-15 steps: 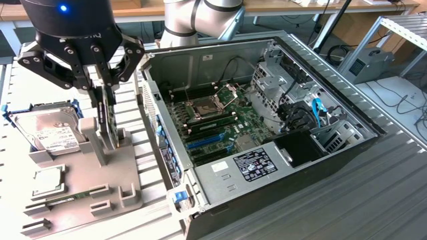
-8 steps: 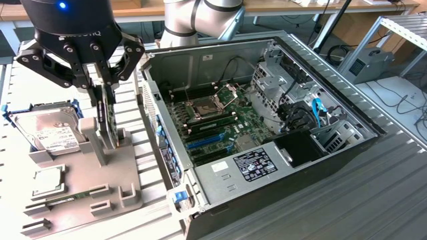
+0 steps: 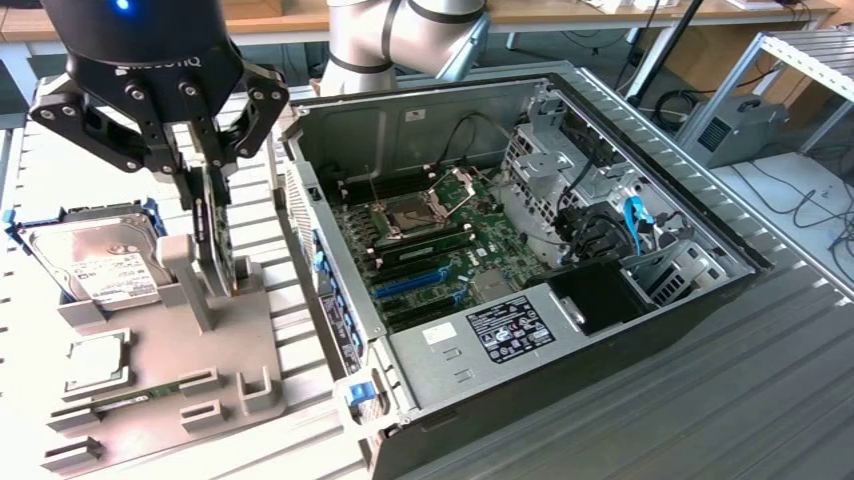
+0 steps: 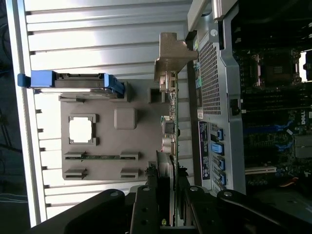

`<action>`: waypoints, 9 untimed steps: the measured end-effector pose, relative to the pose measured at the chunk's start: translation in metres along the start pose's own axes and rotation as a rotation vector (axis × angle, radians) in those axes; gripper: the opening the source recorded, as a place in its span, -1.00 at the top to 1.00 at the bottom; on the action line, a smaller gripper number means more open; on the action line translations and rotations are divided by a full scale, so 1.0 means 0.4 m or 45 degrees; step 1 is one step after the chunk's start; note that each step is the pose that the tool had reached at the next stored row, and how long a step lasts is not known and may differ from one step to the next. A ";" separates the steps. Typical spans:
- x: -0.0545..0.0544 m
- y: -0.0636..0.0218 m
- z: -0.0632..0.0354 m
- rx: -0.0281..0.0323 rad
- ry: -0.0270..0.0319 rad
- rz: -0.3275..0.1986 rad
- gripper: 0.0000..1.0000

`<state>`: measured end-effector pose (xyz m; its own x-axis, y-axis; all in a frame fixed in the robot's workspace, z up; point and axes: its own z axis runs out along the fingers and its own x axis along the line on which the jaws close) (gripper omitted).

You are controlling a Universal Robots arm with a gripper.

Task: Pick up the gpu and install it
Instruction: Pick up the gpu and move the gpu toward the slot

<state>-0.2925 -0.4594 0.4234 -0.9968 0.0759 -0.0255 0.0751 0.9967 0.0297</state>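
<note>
Just beside the open computer case's (image 3: 304, 215) rear wall, the gpu (image 3: 220, 250) stands upright in a gray holder (image 3: 160, 345), the pincer (image 3: 211, 185) clamped on its top edge.

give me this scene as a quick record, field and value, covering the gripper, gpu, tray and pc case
gripper: shut on the top edge of the gpu
gpu: standing on edge in its stand on the gray tray, not in the case
hard drive: in a blue carrier on the tray, to the exterior view's left of the gpu
memory stick: standing on edge in a tray slot
computer case: open, to the exterior view's right of the tray
motherboard: exposed, blue slots hold no card
</note>
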 end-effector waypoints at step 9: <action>0.000 0.000 -0.008 -0.0001 -0.0001 0.000 0.47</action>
<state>-0.2925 -0.4594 0.4265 -0.9968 0.0759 -0.0256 0.0751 0.9967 0.0298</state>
